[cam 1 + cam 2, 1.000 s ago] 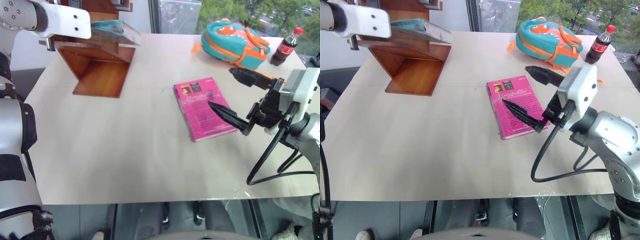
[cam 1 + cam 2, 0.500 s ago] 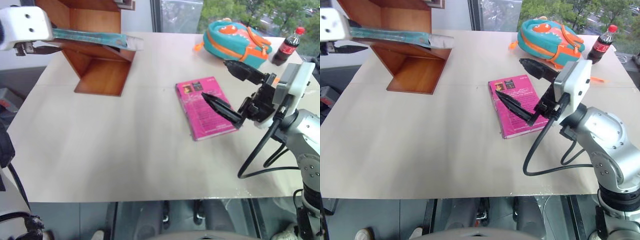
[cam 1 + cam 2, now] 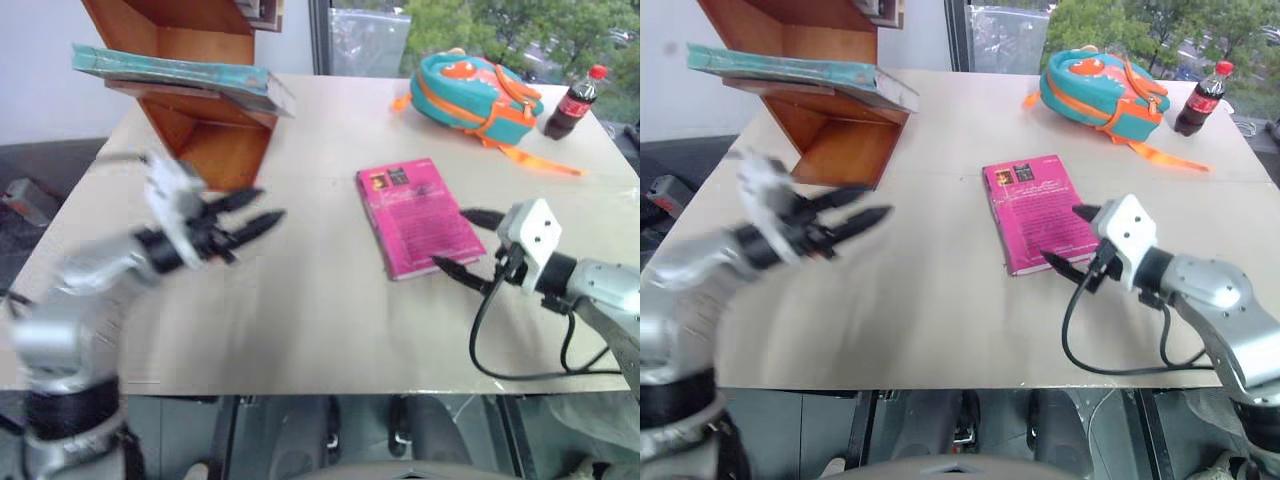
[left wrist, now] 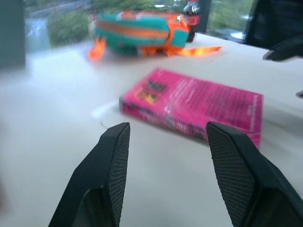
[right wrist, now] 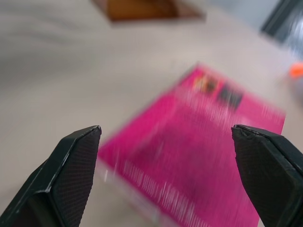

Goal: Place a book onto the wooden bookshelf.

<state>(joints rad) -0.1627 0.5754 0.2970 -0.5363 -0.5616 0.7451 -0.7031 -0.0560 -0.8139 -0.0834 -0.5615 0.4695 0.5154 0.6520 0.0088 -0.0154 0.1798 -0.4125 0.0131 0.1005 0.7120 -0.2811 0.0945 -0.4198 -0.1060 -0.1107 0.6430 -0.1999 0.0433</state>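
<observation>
Item: book [image 3: 175,72], teal, thin, glossy, laid flat on a board of the wooden bookshelf [image 3: 205,140] at 11 o'clock, judged light, stiff, slippery, best pinched at an overhanging edge; lettering unreadable; left gripper [image 3: 245,215] and right gripper [image 3: 468,243] both spread, nothing grasped.

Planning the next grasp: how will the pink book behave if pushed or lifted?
The pink book lies flat on the table, so it likely slides rather than tips. It looks thin with a soft cover, probably light and somewhat bendy.
</observation>
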